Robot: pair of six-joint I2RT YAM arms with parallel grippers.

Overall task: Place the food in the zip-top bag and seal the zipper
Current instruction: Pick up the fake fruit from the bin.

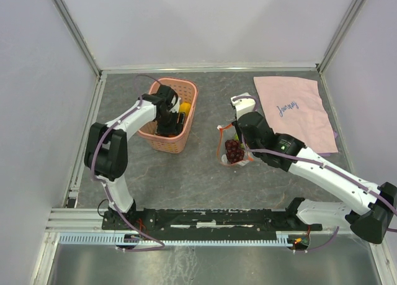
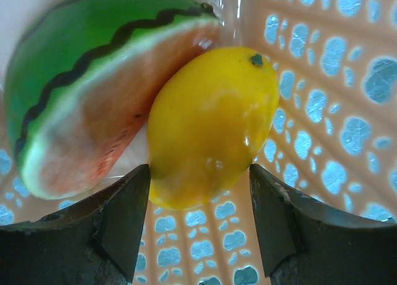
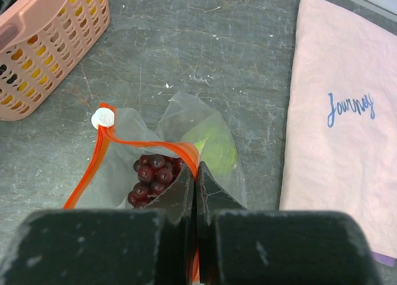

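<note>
My left gripper (image 2: pixel 198 220) is open inside the pink basket (image 1: pixel 170 114), its jaws either side of the near end of a yellow fruit (image 2: pixel 214 123). A green-rind red-white slice (image 2: pixel 93 92) leans against the fruit's left side. My right gripper (image 3: pixel 196 173) is shut on the zip-top bag's (image 3: pixel 173 154) red-orange zipper (image 3: pixel 149 145) and holds the mouth open. A dark purple grape bunch (image 3: pixel 152 173) and a green round piece (image 3: pixel 217 151) lie inside the bag. The bag (image 1: pixel 234 149) sits mid-table in the top view.
The pink cloth with script writing (image 1: pixel 296 111) lies at the back right, right of the bag, also in the right wrist view (image 3: pixel 341 123). The pink basket (image 3: pixel 43 43) stands left of the bag. A white zipper slider (image 3: pixel 103 118) sits at the bag's left corner.
</note>
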